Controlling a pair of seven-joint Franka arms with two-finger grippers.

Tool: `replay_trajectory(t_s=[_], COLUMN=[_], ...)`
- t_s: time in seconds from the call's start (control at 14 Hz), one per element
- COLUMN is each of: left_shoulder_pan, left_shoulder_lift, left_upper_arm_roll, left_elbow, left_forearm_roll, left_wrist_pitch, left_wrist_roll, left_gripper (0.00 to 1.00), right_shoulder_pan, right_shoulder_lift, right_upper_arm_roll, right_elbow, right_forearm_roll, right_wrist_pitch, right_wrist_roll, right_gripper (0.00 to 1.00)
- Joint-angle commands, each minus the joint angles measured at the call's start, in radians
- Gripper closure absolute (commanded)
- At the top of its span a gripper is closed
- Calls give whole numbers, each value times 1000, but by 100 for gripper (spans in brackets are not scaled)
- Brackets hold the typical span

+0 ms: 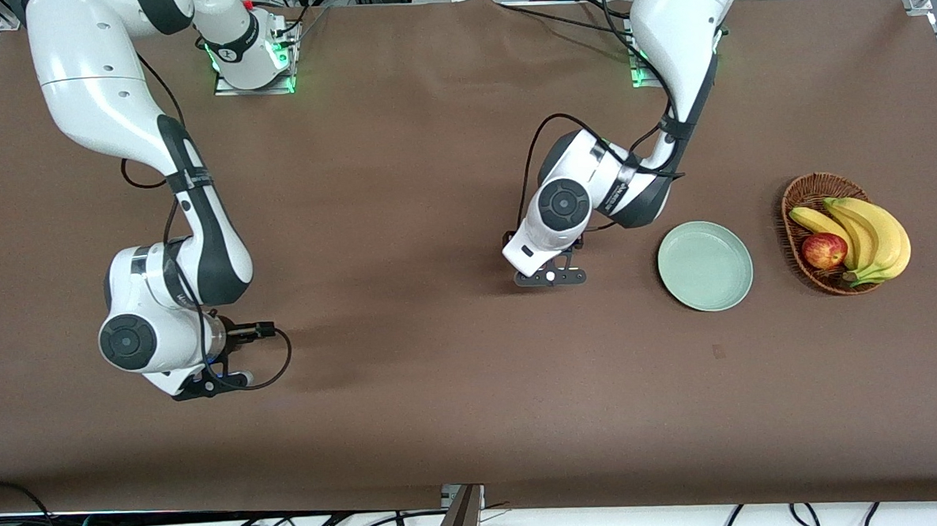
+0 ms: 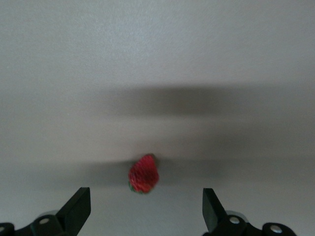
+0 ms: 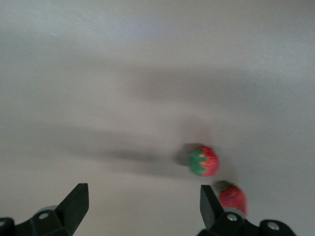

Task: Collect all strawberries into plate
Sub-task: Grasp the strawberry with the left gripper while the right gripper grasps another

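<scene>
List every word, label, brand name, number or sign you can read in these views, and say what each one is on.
No text can be read with certainty.
Left arm: a line of small dark lettering on the white forearm casing beside the round joint cap, too small to read.
Plate, strawberries, basket, bananas, apple, brown table cover: no markings seen.

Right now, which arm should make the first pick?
Left. Its open left gripper has one strawberry centred between its fingers, beside the plate. The open right gripper sees two strawberries off-centre.
</scene>
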Motion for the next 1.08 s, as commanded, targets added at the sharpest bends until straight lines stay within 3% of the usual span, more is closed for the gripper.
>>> replay_trajectory(t_s=[0.0, 0.22, 0.29, 0.36, 0.43, 0.65, 0.72, 0.86, 1.0], left_shoulder_pan=[-20, -23, -23, -35, -53, -53, -52, -52, -50], left_shoulder_lift=[15, 28, 28, 28, 28, 28, 28, 28, 24], left_upper_arm_roll=[14, 14, 14, 15, 20, 21, 21, 23, 23], left_elbow=[-30, -43, -43, -43, -44, -46, -52, -60, -58], left_forearm_roll=[40, 43, 45, 45, 45, 45, 45, 45, 45], left_wrist_pitch=[72, 99, 99, 97, 93, 88, 86, 86, 83], left_wrist_roll=[-20, -20, -14, -19, -22, -31, -31, -31, -31], left_gripper=[0, 4, 21, 48, 60, 64, 66, 75, 99], right_shoulder_pan=[-27, -64, -64, -70, -75, -77, -77, -77, -77], right_shoulder_lift=[-17, -17, -18, -17, -18, -17, -17, -17, -17], right_upper_arm_roll=[3, 5, 3, 5, 5, 5, 5, 5, 5], right_elbow=[-66, -126, -144, -160, -175, -191, -191, -197, -197], right_forearm_roll=[-16, -10, -10, -10, -10, -8, -6, -3, -3], right_wrist_pitch=[77, 168, 197, 223, 252, 281, 281, 280, 269], right_wrist_roll=[-105, -186, -203, -214, -221, -223, -223, -221, -221], right_gripper=[0, 0, 0, 0, 0, 2, 8, 33, 55])
